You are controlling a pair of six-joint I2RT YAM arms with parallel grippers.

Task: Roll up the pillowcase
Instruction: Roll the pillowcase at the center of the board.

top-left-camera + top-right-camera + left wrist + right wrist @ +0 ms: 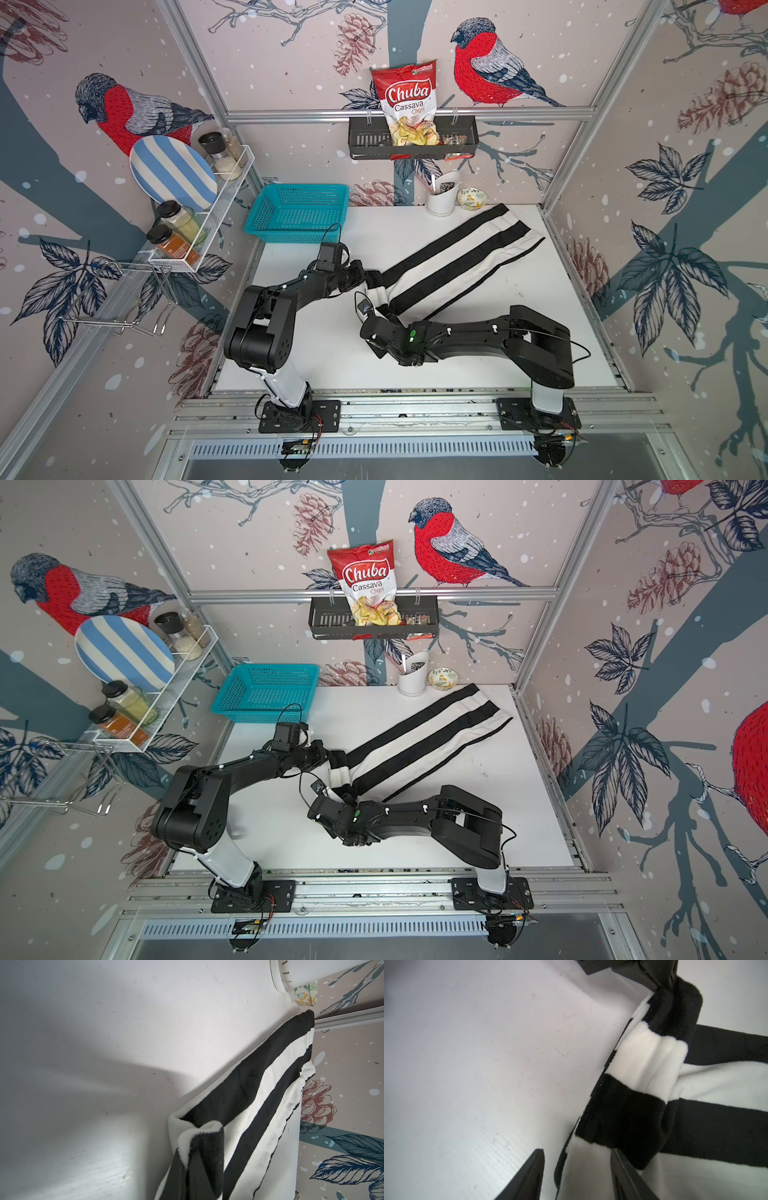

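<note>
The pillowcase (457,253), with broad black and white stripes, lies as a long band slanting across the white table (316,340) from its middle to the far right corner, seen in both top views (424,737). Its near end is turned over into a short roll (643,1068). My left gripper (368,276) is shut on the far end of that roll, and bare table fills most of its wrist view. At the roll's near end my right gripper (577,1167) stands open, its fingers (529,1176) apart with the cloth edge between them, ungripped.
A teal basket (297,212) stands at the table's back left. A white utensil cup (442,195) and a small floral bowl (471,198) stand at the back, close to the pillowcase's far end. A wire rack (232,187) with a striped plate hangs on the left wall, and a chips bag (409,104) hangs on the back wall.
</note>
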